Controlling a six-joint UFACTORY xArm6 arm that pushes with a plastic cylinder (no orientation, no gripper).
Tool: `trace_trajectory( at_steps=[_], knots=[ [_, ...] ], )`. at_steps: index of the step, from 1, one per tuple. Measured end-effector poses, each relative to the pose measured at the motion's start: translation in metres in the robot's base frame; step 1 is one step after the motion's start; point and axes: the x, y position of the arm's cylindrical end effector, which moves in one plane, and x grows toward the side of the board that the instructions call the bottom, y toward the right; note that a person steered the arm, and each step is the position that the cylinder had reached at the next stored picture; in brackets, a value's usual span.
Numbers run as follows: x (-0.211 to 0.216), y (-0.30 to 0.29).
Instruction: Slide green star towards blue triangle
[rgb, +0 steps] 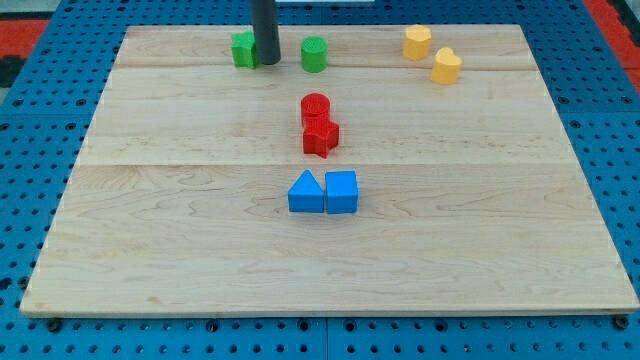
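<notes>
The green star (243, 49) sits near the view's top, left of centre, on the wooden board (150, 200). My tip (268, 63) stands right against the star's right side, between it and a green cylinder (314, 54). The blue triangle (306, 192) lies near the board's middle, well below the star and a little to its right, touching a blue cube (341, 192) on its right.
A red cylinder (315, 107) and a red star-like block (321, 136) stand together between the green blocks and the blue pair. Two yellow blocks (417, 41) (446, 66) sit at the view's top right. The board's top edge is just behind the green star.
</notes>
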Motion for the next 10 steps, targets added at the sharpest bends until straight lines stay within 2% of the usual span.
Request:
trace_trajectory(
  at_steps=[2,3,4,5,6,7,8,9,10],
  knots=[
    [0.011,0.059],
    [-0.011,0.057],
    [0.011,-0.022],
    [0.071,-0.115],
    [0.024,-0.168],
    [-0.054,-0.158],
    [-0.065,-0.072],
    [-0.041,-0.034],
    [0.008,-0.040]
  ],
)
